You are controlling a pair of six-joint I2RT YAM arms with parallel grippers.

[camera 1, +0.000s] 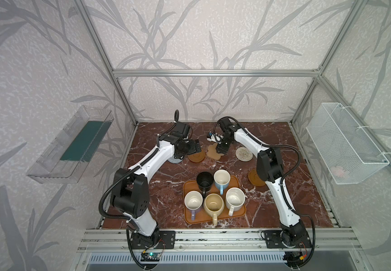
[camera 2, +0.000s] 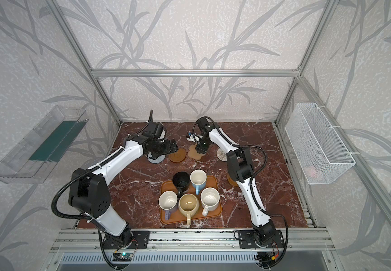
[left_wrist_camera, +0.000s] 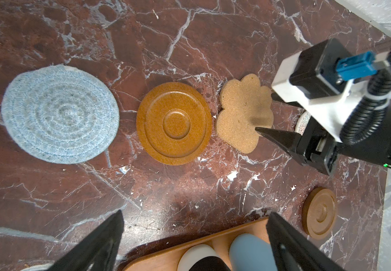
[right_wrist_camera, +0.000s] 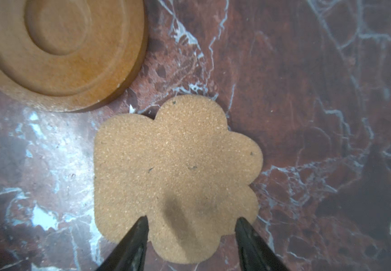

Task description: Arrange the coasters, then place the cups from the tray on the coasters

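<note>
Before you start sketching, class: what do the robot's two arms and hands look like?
The left arm and right arm match: white shells between bulky black joints, with a ribbed black cable hose looping beside each. The left hand and right hand are black, each with two tapering, pointed fingers.

Five small flat coasters (camera 1: pixel 197 156) of wood, weave and cork; five handled ceramic mugs (camera 1: pixel 214 203); one orange-brown low-rimmed tray (camera 1: pixel 188 186).
</note>
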